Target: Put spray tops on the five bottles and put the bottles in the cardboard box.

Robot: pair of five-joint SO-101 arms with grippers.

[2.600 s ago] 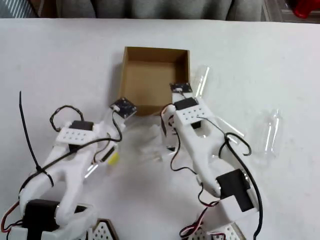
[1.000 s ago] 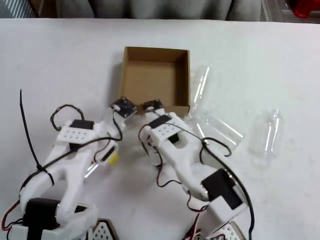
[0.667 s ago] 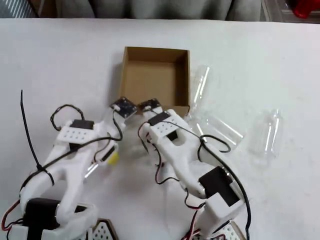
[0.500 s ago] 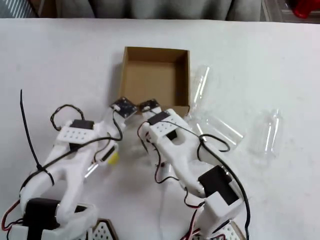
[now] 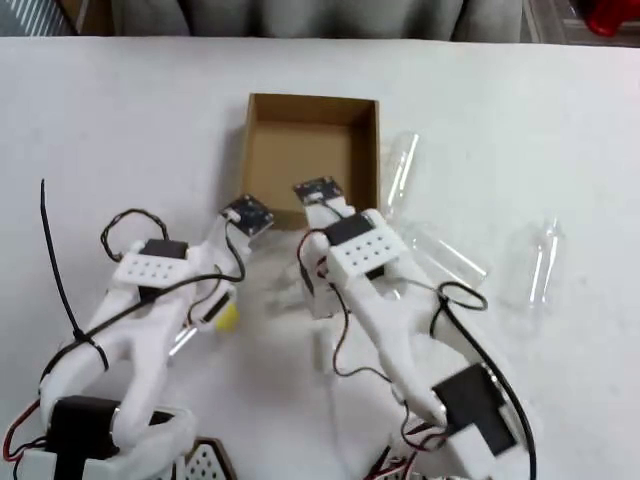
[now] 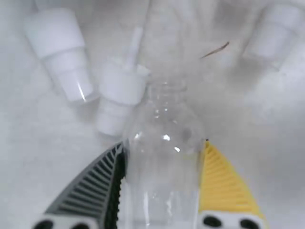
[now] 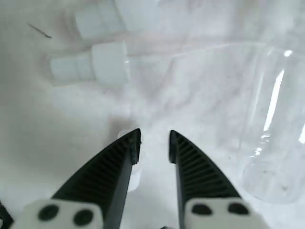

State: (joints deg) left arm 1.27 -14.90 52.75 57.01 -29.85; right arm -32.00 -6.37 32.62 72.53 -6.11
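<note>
Left pincer (image 6: pixel 163 145) of mine gripped a clear bottle (image 6: pixel 162 121) among loose spray tops (image 6: pixel 119 90) on the counter (image 5: pixel 120 100); my right pincer (image 7: pixel 154 135) hovered slightly parted near the cardboard box (image 5: pixel 300 160).

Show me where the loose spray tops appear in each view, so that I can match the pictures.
High view: spray tops show as faint pale shapes on the table between the two arms, near the cardboard box.
Left wrist view: three spray tops, near the neck of the clear bottle.
Right wrist view: two spray tops, ahead of the right end effector.
Shared landmark: a thin dark sliver, in both wrist views.
</note>
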